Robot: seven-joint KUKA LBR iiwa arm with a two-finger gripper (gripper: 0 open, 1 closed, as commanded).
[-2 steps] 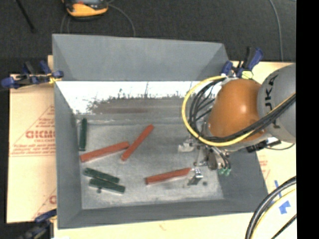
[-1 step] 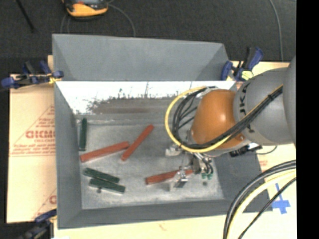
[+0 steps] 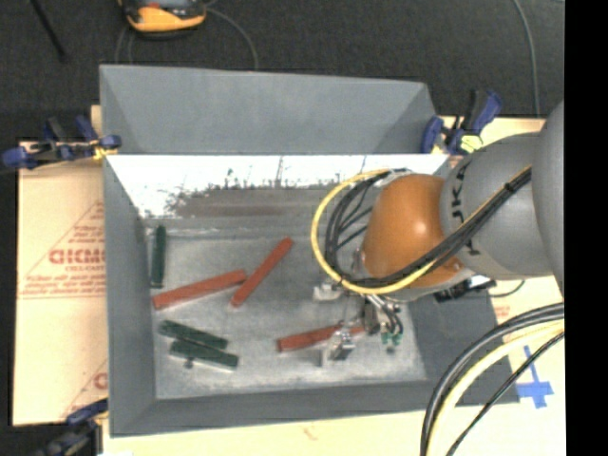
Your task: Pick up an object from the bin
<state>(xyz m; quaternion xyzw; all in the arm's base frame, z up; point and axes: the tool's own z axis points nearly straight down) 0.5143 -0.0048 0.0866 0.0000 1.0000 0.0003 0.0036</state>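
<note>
1. one short red stick [image 3: 306,340] lies flat on the floor of the bin [image 3: 128,331], at the near right, with its right end at the gripper [image 3: 344,342].
2. whether the gripper is wide or narrow i cannot tell.
3. the stick looks light, stiff, thin and probably smooth. best taken across its narrow width near the middle, so it neither swings nor slips.
4. green sticks [image 3: 198,344] lie well apart, to the left.
</note>
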